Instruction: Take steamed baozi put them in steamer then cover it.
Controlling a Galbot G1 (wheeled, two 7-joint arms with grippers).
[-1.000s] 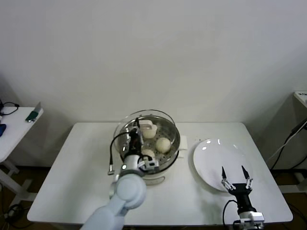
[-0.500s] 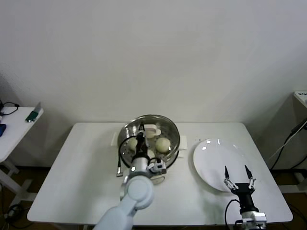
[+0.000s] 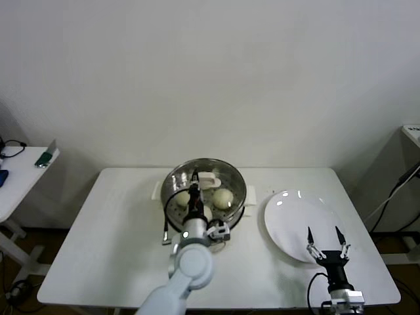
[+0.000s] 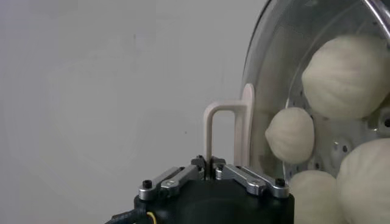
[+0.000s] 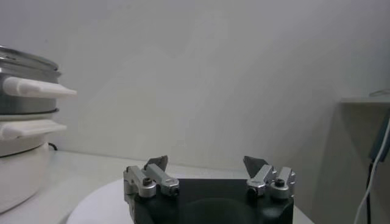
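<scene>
The steamer (image 3: 240,205) stands at the table's middle, steel pot on a white base. The clear glass cover (image 3: 213,169) lies level on top of it. My left gripper (image 3: 194,177) is above the steamer, shut on the cover's cream handle (image 4: 222,131), seen from the left wrist with the jaws (image 4: 209,163) pinching one leg of it. Several cream-white baozi (image 4: 347,76) (image 4: 291,134) show through the glass inside the pot, three in the head view (image 3: 223,197). My right gripper (image 3: 325,237) hovers open over the near edge of the white plate, nothing between its fingertips (image 5: 206,163).
A bare white plate (image 3: 295,213) sits right of the steamer (image 5: 24,85). A side table (image 3: 26,164) with small items stands far left. Another surface edge and a cable (image 3: 403,180) are at the far right. A wall rises behind the table.
My left gripper carried the tilted cover rightward and lowered it level onto the steamer. The right gripper stayed nearly still.
</scene>
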